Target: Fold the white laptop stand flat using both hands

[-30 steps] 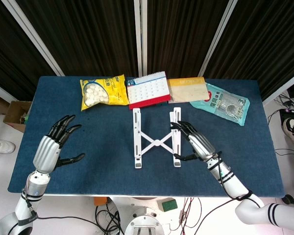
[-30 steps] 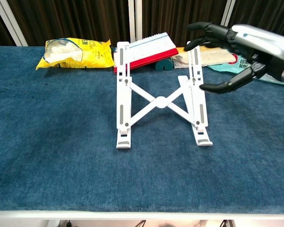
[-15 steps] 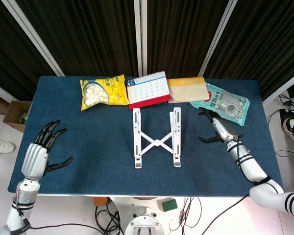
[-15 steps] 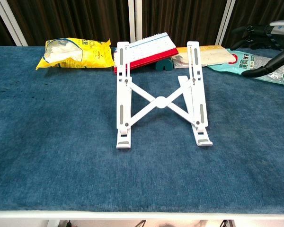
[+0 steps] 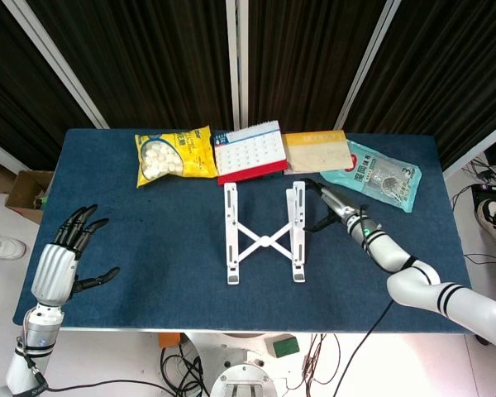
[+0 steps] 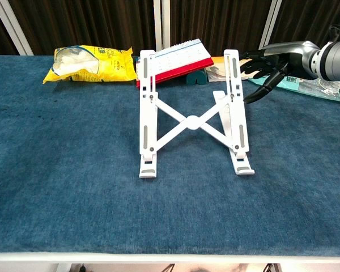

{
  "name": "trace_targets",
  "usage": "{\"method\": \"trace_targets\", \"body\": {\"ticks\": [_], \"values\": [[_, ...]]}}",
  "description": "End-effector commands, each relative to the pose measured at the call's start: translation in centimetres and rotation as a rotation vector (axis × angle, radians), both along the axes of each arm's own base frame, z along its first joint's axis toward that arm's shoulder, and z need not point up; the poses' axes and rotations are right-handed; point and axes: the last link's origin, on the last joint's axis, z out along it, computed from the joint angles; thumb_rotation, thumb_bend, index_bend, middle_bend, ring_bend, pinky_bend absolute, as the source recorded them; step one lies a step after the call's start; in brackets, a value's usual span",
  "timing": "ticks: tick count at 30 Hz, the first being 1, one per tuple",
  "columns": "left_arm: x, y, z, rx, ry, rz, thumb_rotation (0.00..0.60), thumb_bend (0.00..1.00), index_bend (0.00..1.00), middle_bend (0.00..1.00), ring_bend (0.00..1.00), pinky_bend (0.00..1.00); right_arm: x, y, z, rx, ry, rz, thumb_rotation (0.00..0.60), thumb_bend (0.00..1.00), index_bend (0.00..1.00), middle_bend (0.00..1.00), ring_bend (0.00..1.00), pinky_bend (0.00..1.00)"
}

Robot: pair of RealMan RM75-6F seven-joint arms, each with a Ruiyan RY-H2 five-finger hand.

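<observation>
**Inspector:** Presently, the white laptop stand (image 5: 264, 234) sits at frame centre on the blue table (image 5: 165, 248), raised, its two rails joined by crossed struts and its feet toward the bottom of the frame. Not yet folded.

**Operator:** And the hands?

**Inspector:** The right hand (image 5: 331, 206) is just beside the right rail near its upper end, fingers apart, grasping nothing; from the chest view I cannot tell whether a fingertip touches the rail. The left hand (image 5: 64, 255) is at lower left, released, fingers spread, well apart from the stand.

**Operator:** How should the step be done?

**Inspector:** In my judgement, bring the left hand in to the left rail first, so both rails are held opposite each other. Then press inward and downward evenly; a one-sided push would likely skid the stand across the cloth.

**Operator:** Room to work?

**Inspector:** Open cloth lies left, right and below the stand. Above it the room is tight: the desk calendar (image 5: 249, 152) stands near the rail tops, with the yellow snack bag (image 5: 173, 155), the tan packet (image 5: 316, 151) and the teal pouch (image 5: 380, 174) along the upper edge. The left hand is near the lower-left table edge.
</observation>
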Motion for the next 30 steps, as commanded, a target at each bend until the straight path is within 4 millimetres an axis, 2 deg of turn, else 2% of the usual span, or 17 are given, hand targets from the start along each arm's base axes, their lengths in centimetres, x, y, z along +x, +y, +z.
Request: {"method": "trace_targets", "body": {"ticks": [1,9,16,20,24,30], "values": [[0.1,-0.2,0.1,0.004,0.008,0.000,0.600,0.00,0.18,0.06,0.04,0.15,2.2,0.7,-0.8,0.044,-0.094,0.027,0.600,0.00,0.09,0.14,0.00,0.00],[-0.1,-0.8,0.6,0.012,0.015,0.012,0.600,0.00,0.18,0.06,0.04,0.15,1.9,4.6,1.0,0.091,-0.348,0.078,0.600,0.00,0.20,0.23,0.00,0.00],[0.1,-1.2,0.7,0.016,0.019,0.005,0.600,0.00,0.18,0.06,0.04,0.15,0.6,8.5,2.6,0.120,-0.592,0.127,0.600,0.02,0.32,0.32,0.09,0.00],[0.1,-1.3,0.8,0.018,0.018,0.003,0.600,0.00,0.18,0.06,0.04,0.15,0.3,10.7,1.8,0.165,-0.702,0.092,0.600,0.11,0.39,0.37,0.15,0.06],[0.1,-1.4,0.7,0.018,0.010,0.002,0.600,0.00,0.18,0.06,0.04,0.15,-0.1,12.6,0.2,0.259,-0.753,0.013,0.600,0.18,0.41,0.38,0.17,0.10],[-0.1,-1.5,0.7,0.017,0.003,0.005,0.600,0.00,0.18,0.06,0.04,0.15,-0.7,13.6,-1.1,0.319,-0.851,-0.165,0.600,0.22,0.42,0.39,0.17,0.11]]}}
